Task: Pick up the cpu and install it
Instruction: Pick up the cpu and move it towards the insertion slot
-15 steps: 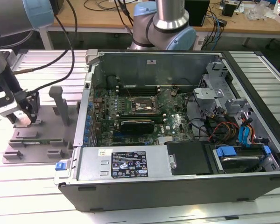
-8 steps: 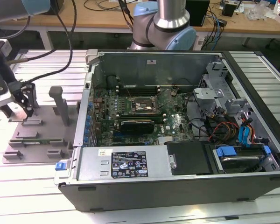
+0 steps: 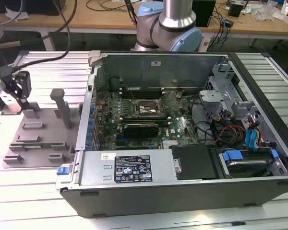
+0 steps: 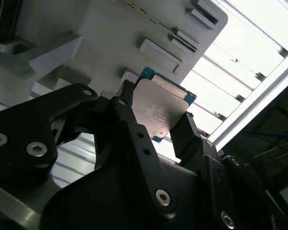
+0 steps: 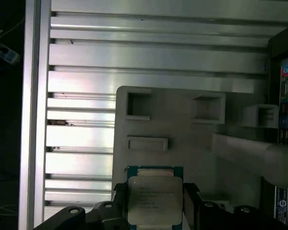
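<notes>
The cpu (image 4: 159, 106) is a flat square chip with a silver-grey top and a thin green rim. It sits between the two black fingers of my gripper (image 4: 157, 109), which press on two opposite edges, just over the grey plastic tray (image 4: 110, 28). The first wrist view has the cpu (image 5: 153, 201) over the tray (image 5: 182, 134) too, with the gripper (image 5: 154, 192) shut on it. In the exterior view the gripper (image 3: 20, 91) hangs over the tray's (image 3: 43, 129) end at that view's left. The black socket frame (image 3: 146, 109) lies open on the motherboard, apart from the gripper.
The open computer case (image 3: 182, 172) lies on its side on a slatted aluminium table (image 3: 33, 191), right of the tray. Upright grey posts (image 3: 62, 108) rise from the tray beside the gripper. Cables and drive bays (image 3: 240, 139) fill the case's right side. The arm's base (image 3: 175, 26) stands behind.
</notes>
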You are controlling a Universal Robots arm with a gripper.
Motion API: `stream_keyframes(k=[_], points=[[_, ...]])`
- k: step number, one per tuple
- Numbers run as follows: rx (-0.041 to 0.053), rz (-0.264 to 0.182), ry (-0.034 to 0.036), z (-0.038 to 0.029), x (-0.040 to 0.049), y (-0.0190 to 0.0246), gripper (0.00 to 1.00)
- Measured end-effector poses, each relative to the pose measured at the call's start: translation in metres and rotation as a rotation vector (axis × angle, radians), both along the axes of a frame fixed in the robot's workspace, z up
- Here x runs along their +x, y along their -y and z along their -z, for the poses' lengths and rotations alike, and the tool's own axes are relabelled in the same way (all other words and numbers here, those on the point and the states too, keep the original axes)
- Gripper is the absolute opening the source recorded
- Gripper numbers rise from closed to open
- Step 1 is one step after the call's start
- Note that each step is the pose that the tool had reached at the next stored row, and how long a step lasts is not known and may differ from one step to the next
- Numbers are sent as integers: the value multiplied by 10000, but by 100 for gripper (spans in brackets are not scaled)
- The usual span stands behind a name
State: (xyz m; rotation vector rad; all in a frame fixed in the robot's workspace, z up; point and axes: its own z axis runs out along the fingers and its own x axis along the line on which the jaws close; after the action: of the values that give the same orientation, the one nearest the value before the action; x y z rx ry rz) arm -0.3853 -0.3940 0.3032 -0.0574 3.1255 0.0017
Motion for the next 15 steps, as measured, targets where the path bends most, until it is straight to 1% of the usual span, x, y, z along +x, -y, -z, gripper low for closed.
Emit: stream_keyframes(k=[2,5,8,10,13,15], points=[[0,0,1,-178,0,0,55],[0,1,1,-386,0,0,55],[-1,0,-1,-478,0,0,55],[0,0,1,-516,0,0,55],[0,0,0,-628,0,0,55],[0,0,0,-677,0,0,55]])
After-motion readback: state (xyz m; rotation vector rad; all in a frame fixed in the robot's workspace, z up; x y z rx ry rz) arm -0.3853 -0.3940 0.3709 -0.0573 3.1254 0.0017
